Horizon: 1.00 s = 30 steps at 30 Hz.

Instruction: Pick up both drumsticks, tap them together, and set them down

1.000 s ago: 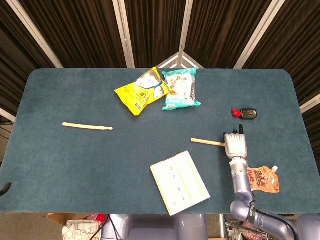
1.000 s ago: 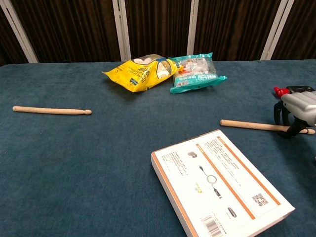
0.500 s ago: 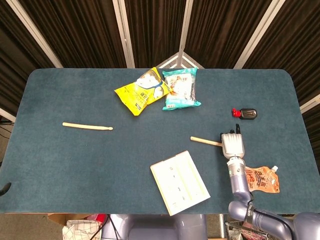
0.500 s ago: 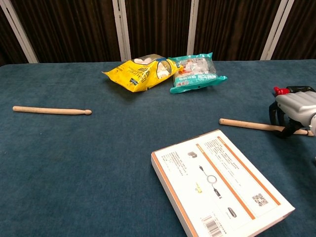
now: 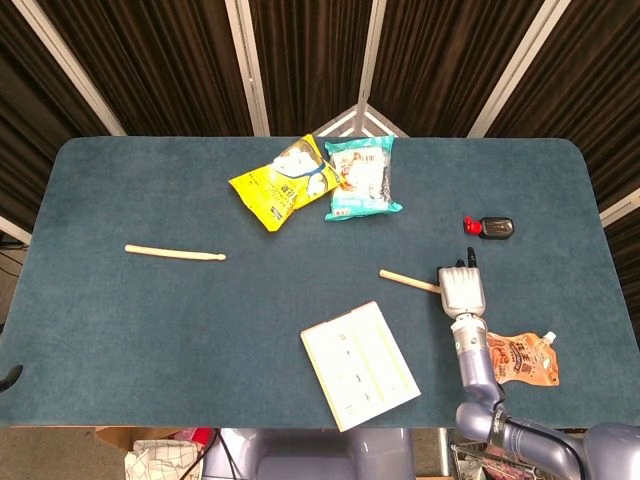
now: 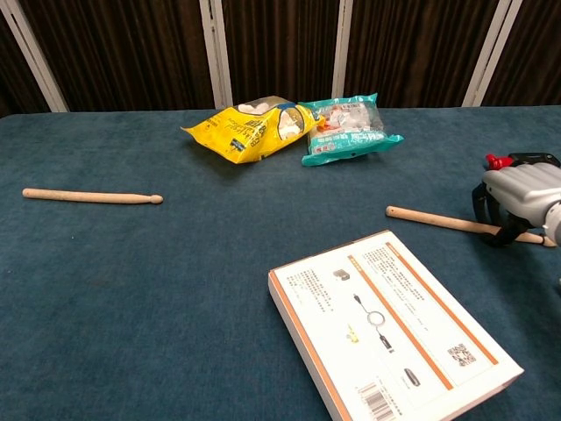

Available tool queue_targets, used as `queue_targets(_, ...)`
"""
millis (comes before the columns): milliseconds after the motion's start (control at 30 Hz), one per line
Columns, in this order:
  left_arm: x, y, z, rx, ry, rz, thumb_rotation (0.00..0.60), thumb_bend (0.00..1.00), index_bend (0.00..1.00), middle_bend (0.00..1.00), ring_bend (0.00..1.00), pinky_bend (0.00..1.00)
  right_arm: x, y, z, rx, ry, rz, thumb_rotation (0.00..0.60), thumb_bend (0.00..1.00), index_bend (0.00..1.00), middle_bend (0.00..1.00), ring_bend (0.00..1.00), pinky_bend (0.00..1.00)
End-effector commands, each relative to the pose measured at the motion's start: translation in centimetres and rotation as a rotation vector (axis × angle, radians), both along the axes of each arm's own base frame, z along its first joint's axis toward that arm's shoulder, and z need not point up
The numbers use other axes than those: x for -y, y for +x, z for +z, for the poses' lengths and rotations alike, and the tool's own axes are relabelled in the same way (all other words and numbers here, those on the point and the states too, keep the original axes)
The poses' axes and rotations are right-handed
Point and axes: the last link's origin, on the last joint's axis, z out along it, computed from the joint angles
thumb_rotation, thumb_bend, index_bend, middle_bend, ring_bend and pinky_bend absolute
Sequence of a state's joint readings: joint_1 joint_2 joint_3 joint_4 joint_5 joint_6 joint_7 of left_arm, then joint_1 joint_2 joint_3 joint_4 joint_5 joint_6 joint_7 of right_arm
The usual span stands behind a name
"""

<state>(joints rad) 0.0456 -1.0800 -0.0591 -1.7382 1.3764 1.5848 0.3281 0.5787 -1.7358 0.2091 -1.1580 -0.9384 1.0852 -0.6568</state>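
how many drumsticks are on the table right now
2. One drumstick lies alone on the table's left side. The other drumstick is right of centre, its right end under the right hand, which is closed around it.

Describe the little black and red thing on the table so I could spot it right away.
Start at the blue table and go to its right side, beyond the right hand that is at a drumstick. There lies a small black object with a red end, alone on bare cloth. It is the only dark item and far smaller than the orange pouch nearer the front edge.
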Motion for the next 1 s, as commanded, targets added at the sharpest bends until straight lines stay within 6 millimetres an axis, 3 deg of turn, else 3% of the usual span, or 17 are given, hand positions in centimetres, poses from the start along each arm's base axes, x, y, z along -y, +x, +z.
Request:
queue_targets(33, 0.0, 0.0, 0.0, 0.0, 0.001, 0.0, 0.6, 0.27, 0.03, 0.0, 0.0, 0.0, 0.0, 0.2, 0.1, 0.0, 0.002, 0.02, 0.6, 0.43, 0.61, 0.58, 0.31, 0.0)
queue_targets(667, -0.3, -0.2, 0.7, 0.011, 0.028, -0.022, 0.6, 0.27, 0.07, 0.0, 0.0, 0.0, -0.7, 1.9, 1.6, 0.106, 0.041, 0.158, 0.6, 0.51, 0.66, 0.61, 0.35, 0.0)
queue_targets(800, -0.9, -0.3, 1.3, 0.017, 0.053, -0.049, 0.6, 0.27, 0.07, 0.0, 0.0, 0.0, -0.6, 2.3, 2.6, 0.166, 0.027, 0.19, 0.6, 0.51, 0.66, 0.62, 0.35, 0.0)
queue_targets(1000, -3.0, -0.9, 2.7, 0.003, 0.05, -0.08, 0.6, 0.27, 0.08, 0.0, 0.0, 0.0, -0.2, 4.0, 5.8, 0.326, -0.004, 0.274, 0.6, 0.51, 0.67, 0.62, 0.35, 0.0)
